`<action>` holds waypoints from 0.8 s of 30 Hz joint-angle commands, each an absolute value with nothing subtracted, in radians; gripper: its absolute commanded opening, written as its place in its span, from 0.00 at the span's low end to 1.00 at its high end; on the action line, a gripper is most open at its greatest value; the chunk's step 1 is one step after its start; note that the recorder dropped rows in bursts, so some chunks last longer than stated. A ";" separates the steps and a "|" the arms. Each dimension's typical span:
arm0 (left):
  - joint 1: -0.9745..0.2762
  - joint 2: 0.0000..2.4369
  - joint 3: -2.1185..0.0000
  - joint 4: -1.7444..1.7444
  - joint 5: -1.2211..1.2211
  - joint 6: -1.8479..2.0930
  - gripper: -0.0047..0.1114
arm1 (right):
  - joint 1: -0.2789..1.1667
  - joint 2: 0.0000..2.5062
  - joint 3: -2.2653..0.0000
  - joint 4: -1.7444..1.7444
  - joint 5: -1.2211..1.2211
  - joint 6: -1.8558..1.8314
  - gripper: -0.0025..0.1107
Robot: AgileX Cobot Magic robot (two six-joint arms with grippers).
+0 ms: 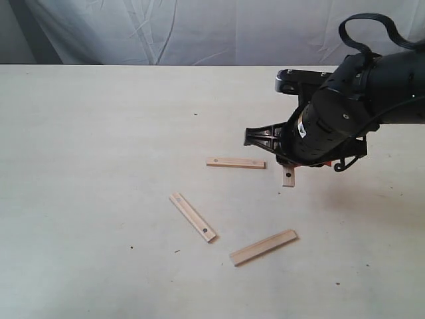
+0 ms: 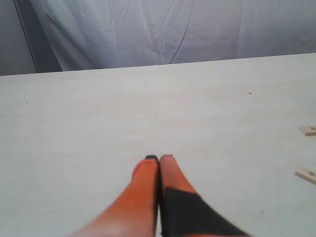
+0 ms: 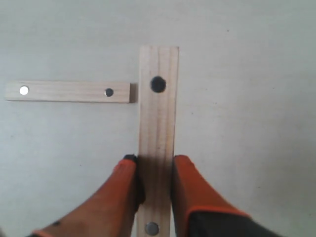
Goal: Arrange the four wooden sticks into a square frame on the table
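Fig.: wooden stick [image 3: 158,113], judged light, stiff & smooth, is clamped across its narrow width, betw. end holes, by right gripper [image 3: 154,165]; left gripper [image 2: 159,159] is closed on nothing.

There are four wooden sticks [image 1: 236,162] [image 1: 288,177] [image 1: 192,216] [image 1: 263,247], one table [image 1: 99,133] and two pincers [image 2: 159,158] [image 3: 155,161].
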State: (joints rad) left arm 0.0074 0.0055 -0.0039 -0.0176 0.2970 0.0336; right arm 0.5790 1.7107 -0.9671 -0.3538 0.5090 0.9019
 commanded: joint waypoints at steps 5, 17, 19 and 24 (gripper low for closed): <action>0.007 0.000 0.000 -0.127 0.089 -0.025 0.04 | 0.580 1.708 -0.962 -0.338 0.513 0.861 0.02; 0.007 0.000 0.000 -0.344 -0.177 -0.033 0.04 | 0.580 1.743 -0.962 -0.256 0.507 0.782 0.02; 0.007 0.000 0.000 -0.390 -0.243 -0.073 0.04 | 0.580 1.754 -0.962 -0.245 0.506 0.753 0.02; 0.007 0.106 -0.187 -0.426 -0.068 0.017 0.04 | 0.580 1.754 -0.962 -0.220 0.500 0.695 0.02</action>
